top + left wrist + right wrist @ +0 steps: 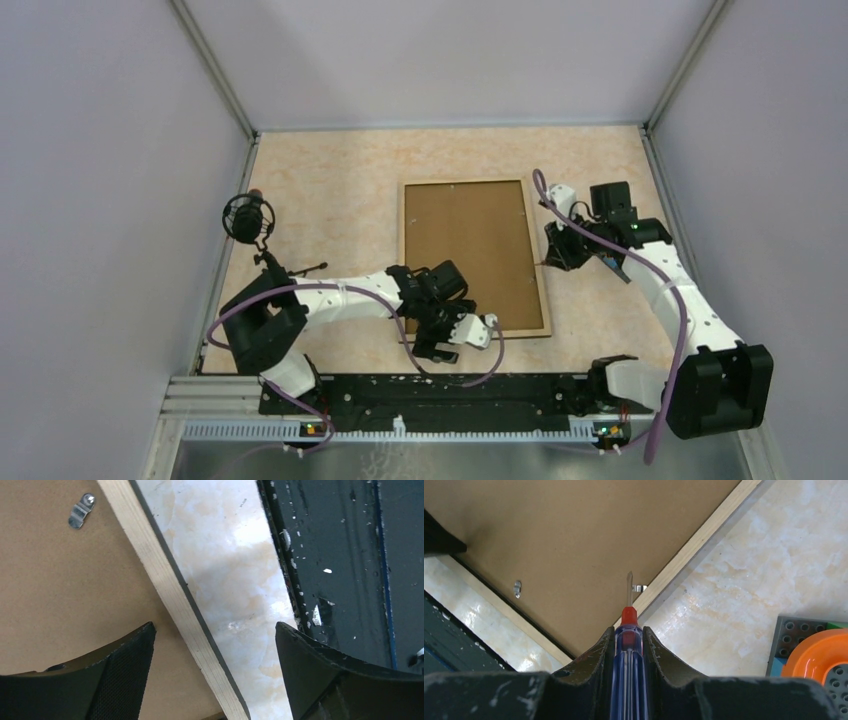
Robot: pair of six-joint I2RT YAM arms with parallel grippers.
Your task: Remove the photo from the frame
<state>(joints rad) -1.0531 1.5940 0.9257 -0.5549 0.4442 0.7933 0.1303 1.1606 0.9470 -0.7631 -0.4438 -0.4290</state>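
The frame [475,250] lies face down mid-table, its brown board back up inside a pale wood edge [165,580]. The photo is hidden under that board. My left gripper [434,342] hangs open over the frame's near left corner. Its jaws [214,630] straddle the wood edge with nothing held, one finger over the board and one over the table. My right gripper [629,630] is shut on a blue-handled screwdriver [628,652] at the frame's right edge [556,258]. The blade tip sits beside a small metal clip [640,588].
Other metal clips sit on the board [80,511] [517,588]. A black rail [430,395] runs along the near table edge. A black round device on a stand [247,217] is at the left. An orange part on toy bricks [819,652] lies right of the frame.
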